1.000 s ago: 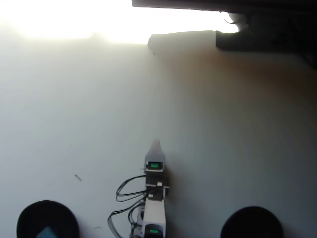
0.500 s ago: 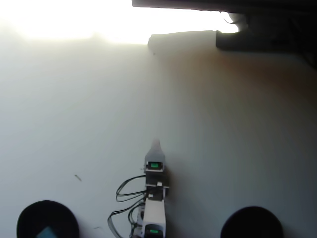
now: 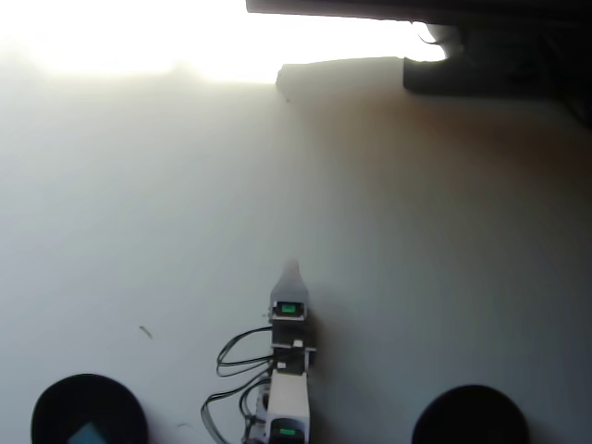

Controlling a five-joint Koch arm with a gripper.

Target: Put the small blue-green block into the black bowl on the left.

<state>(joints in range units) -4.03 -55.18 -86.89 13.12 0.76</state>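
Teal small blue-green block (image 3: 89,434) is sitting inside black bowl (image 3: 55,407) at 7 o'clock; gripper (image 3: 292,269) is pointing 12 o'clock, jaw state unclear.

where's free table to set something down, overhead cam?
Wide bare table beyond the tool, up to the dark clutter at top right. Crowded along the bottom: left black bowl holding the blue-green block, cables, second bowl.
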